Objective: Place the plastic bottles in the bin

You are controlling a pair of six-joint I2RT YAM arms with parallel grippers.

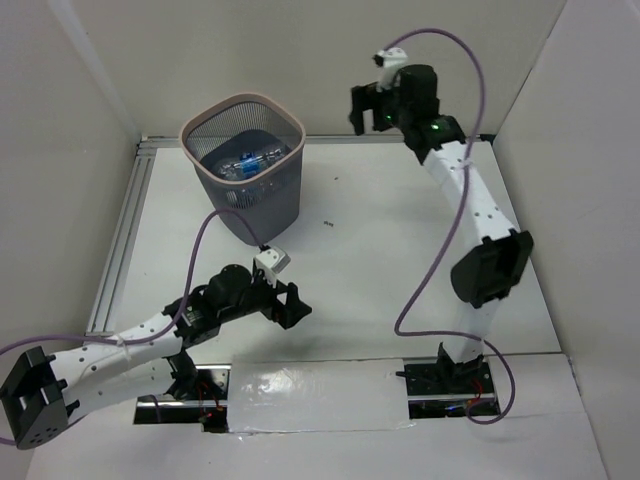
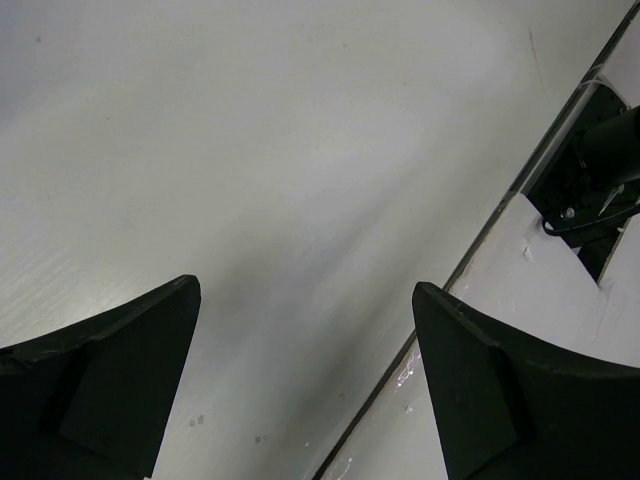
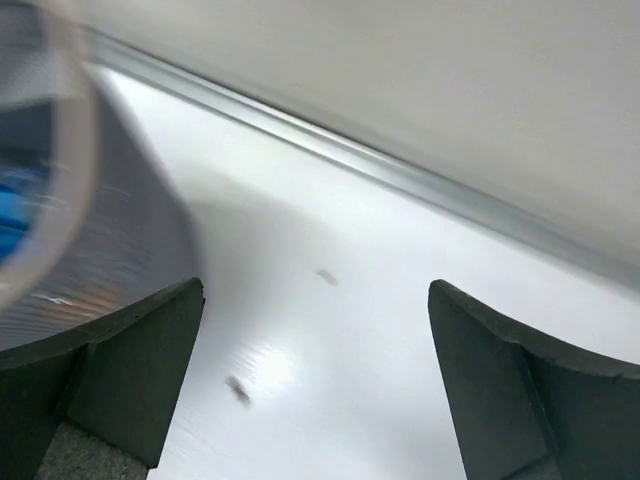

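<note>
**A:** Where do we find the plastic bottles (image 1: pixel 243 162)?

**B:** We see them lying inside the bin (image 1: pixel 262 208), clear plastic with blue labels showing through the mesh. The bin stands upright near the far left corner of the table (image 1: pixel 370 250). We see no bottle on the bare table.

**A:** And the left fingers (image 1: pixel 290 305)?

**B:** They hang low over the table near its near edge, left of the middle and well apart from the bin. In the left wrist view we see them spread wide, with only the table surface between them.

**A:** The right fingers (image 1: pixel 358 105)?

**B:** They are up by the far edge, to the right of the bin and clear of it. In the right wrist view they stand apart, holding nothing. The bin's pale rim and a patch of blue show blurred at the left of that view.
</note>
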